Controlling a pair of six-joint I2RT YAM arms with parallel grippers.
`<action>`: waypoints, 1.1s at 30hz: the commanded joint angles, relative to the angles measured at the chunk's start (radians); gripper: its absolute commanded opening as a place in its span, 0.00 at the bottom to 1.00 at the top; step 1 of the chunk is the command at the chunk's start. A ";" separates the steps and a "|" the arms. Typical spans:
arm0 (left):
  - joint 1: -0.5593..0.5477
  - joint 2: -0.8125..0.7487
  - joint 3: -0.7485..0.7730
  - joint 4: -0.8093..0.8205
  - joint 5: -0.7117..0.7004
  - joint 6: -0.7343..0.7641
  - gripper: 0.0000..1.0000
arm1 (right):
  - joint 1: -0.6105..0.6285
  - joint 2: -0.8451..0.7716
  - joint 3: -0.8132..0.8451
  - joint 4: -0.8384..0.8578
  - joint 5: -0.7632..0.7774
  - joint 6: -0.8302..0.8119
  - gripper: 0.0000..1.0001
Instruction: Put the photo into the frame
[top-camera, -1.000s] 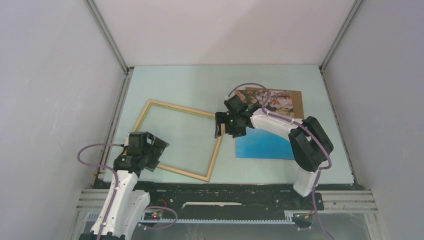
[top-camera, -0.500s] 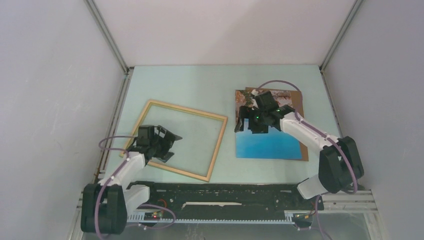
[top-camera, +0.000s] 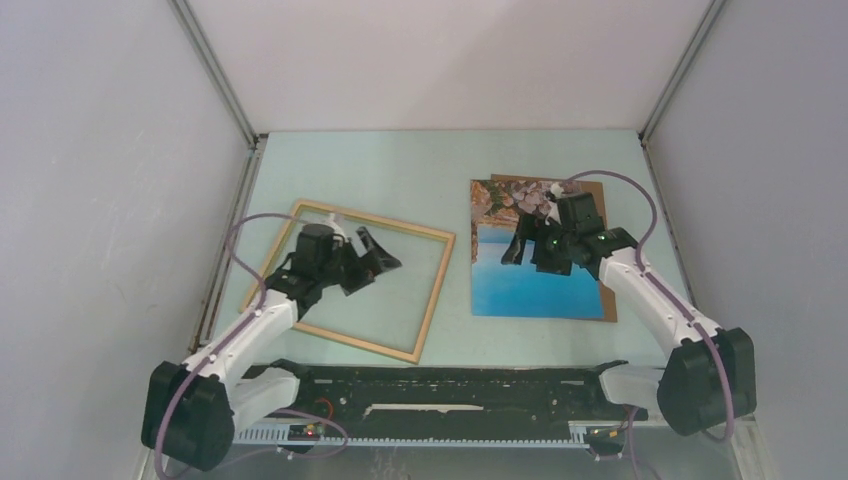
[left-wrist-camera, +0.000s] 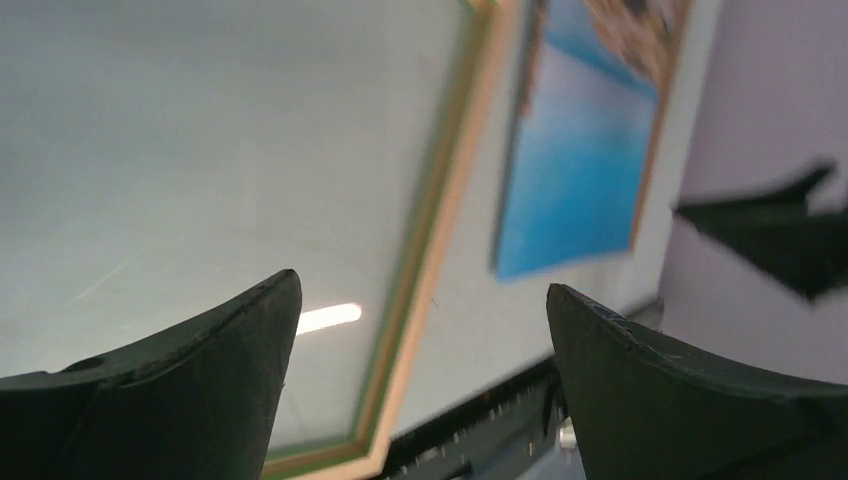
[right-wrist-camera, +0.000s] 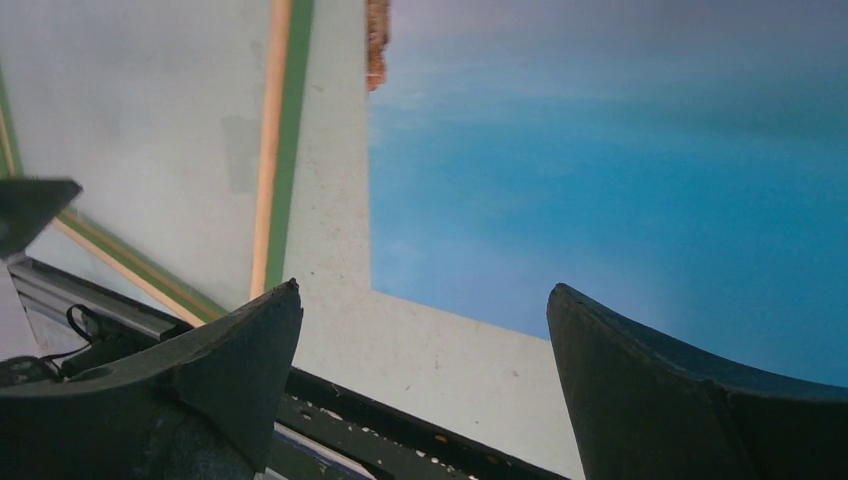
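Observation:
The frame, thin pale wood with a green inner edge, lies tilted on the table's left half; its right rail shows in the left wrist view. My left gripper hangs open over the frame's inside, holding nothing. The photo, blue water with rocks at its far end, lies flat to the right of the frame. My right gripper hovers open over the photo's middle. In the right wrist view the blue print fills the area past the empty fingers, with a frame rail at the left.
A plain brown board lies under the photo, showing along its right and far edges. A black rail runs along the table's near edge. Grey walls close in the left, right and back sides.
My left arm has stretched forward from the frame's near-left corner to over its inside. My right gripper has moved right, from the frame's right corner to over the photo, uncovering the print.

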 joint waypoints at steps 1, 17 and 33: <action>-0.213 0.064 0.090 0.194 0.142 0.076 1.00 | -0.099 -0.052 -0.047 -0.004 -0.040 -0.012 1.00; -0.587 0.709 0.512 0.247 -0.096 -0.075 0.98 | -0.508 0.138 -0.129 0.179 -0.137 0.061 0.98; -0.599 0.875 0.567 0.243 -0.187 -0.192 1.00 | -0.565 0.244 -0.196 0.270 -0.160 0.092 0.96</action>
